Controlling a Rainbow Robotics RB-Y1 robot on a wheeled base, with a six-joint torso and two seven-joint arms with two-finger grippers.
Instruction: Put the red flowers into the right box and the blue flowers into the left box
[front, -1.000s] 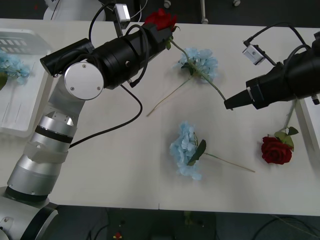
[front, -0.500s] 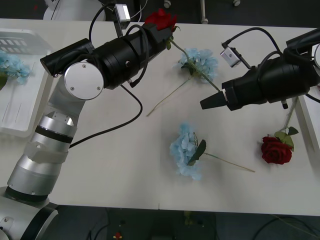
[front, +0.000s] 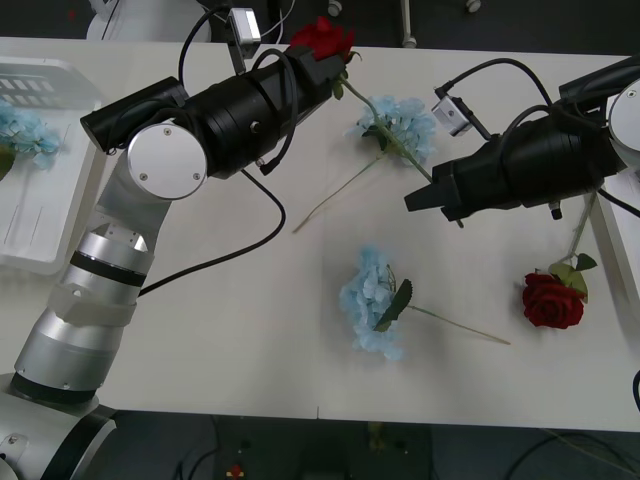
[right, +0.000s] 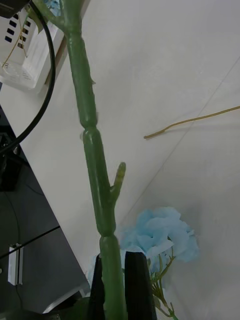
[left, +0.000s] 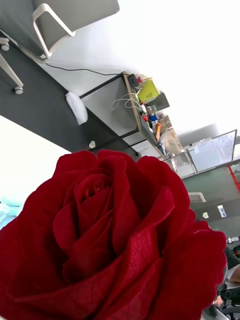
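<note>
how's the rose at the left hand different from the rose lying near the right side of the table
The rose at the left hand sits up off the table at the arm's tip; the rose near the right side lies flat on the table, untouched. Both show stem and leaves. Both are deep red.

red flowers (front: 552, 301) and blue flowers (front: 372, 302) scattered on table

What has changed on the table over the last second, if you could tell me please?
The right gripper swept leftward across the white table and slightly down, its fingers shut on a green flower stem. The left gripper stayed at the far edge with its deep-red rose. The two loose pale-blue flower clusters and the red rose lying near the right box kept their places.
</note>
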